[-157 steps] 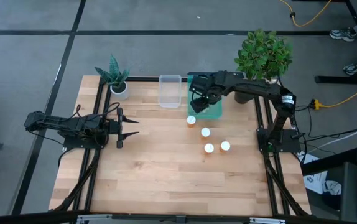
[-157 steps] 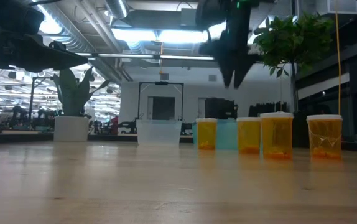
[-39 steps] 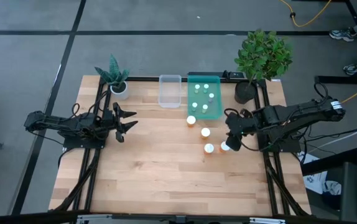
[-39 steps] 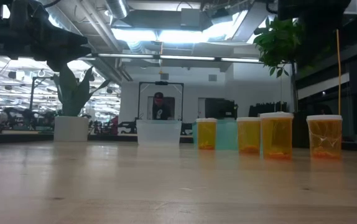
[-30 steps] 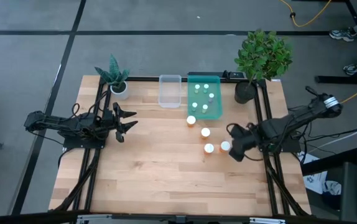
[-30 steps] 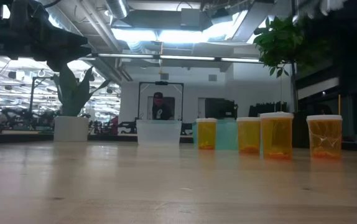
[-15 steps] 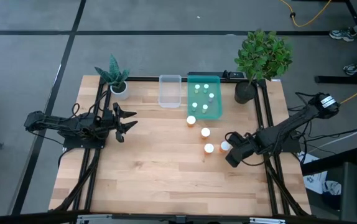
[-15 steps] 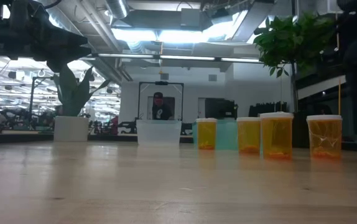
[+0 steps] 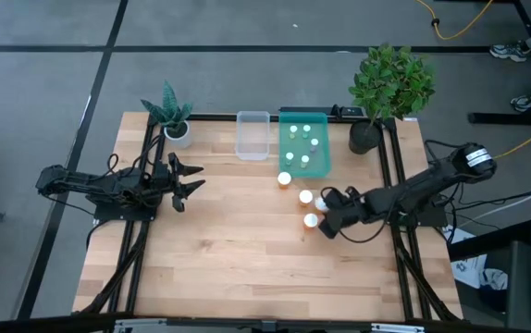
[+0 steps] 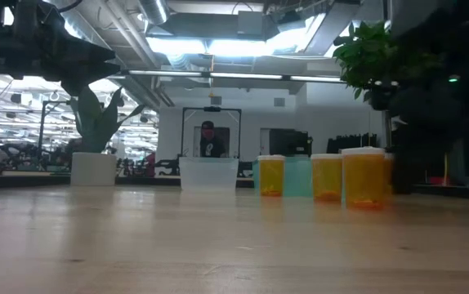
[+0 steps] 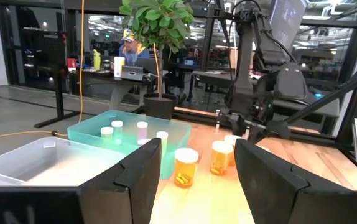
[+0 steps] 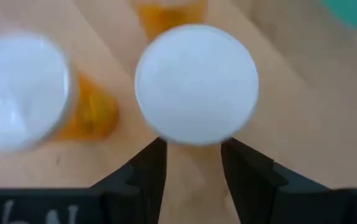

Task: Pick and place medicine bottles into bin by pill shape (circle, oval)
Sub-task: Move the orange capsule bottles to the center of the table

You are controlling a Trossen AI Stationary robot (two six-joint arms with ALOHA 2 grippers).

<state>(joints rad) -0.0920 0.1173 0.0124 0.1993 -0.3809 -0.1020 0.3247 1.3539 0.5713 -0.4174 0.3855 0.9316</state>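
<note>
High view, left to right. The left gripper (image 9: 190,180) waits at centre left over the table (image 9: 228,268), its fingers set moderately apart and holding nothing. At upper centre stand the clear bin (image 9: 253,135), which looks empty, and, just right of it across a narrow gap, the teal bin (image 9: 291,165), which already holds several small pale bottles. Just below the teal bin, three orange bottles (image 9: 305,197) form a loose line running down and to the right. The right gripper (image 9: 327,220) works at the right end of that line, low over the wood. Its wrist view looks down on one white cap (image 12: 196,84) just ahead of the fingers (image 12: 146,171). These stand narrowly apart with bare wood between them. Whether they already touch this bottle cannot be told. The step in hand is judged to be the approach to an orange bottle. The next move would call for bracketing the body below the cap without knocking the neighbour (image 12: 20,90), then closing, lifting and carrying it to the bin matching its pill shape.
</note>
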